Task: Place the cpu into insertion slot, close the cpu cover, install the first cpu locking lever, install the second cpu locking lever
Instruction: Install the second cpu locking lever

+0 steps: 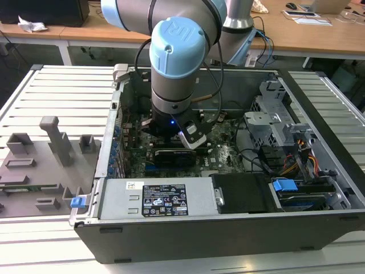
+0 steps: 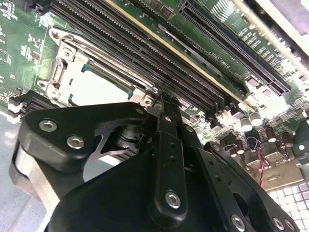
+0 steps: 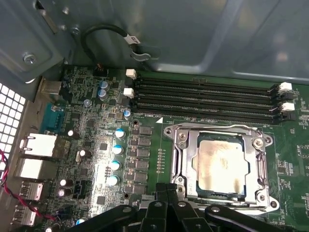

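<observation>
Gripper (image 3: 166, 189) fingers look pressed together, empty, just beside the socket (image 3: 219, 166). CPU (image 3: 223, 163) sits seated, cover (image 3: 186, 159) down over it. I'd judge the levers are in hand; hooking one demands fine alignment.

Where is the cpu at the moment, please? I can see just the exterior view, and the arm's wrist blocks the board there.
Observer: In the first wrist view the cpu is seated on the board, silvery top up.
Operator: Thank you. Is the cover down over it?
Observer: Yes, the cpu cover lies flat around the chip, which shows through its window.
Operator: And how does the pincer stand?
Observer: The pincer is shut and empty, right beside the cover's edge near one corner.
</observation>
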Tool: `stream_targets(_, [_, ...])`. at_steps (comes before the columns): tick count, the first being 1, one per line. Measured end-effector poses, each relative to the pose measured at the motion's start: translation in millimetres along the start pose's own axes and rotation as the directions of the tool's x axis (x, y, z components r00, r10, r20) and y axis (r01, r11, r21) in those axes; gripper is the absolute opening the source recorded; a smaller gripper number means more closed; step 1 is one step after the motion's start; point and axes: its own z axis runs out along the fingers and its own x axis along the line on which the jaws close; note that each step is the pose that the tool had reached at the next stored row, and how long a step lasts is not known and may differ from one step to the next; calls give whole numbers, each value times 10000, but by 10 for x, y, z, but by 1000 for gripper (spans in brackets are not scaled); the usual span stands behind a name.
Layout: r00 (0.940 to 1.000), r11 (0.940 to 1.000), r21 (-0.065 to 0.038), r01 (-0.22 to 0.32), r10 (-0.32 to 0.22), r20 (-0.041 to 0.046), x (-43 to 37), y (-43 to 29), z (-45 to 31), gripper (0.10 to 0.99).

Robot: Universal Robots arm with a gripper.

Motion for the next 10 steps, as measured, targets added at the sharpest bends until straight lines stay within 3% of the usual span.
stream_targets(5, [10000, 10000, -7, 0, 0, 3, 0, 2, -3, 106])
stream_targets(10, [10000, 10000, -3, -1, 1, 1, -1, 19, -59, 106])
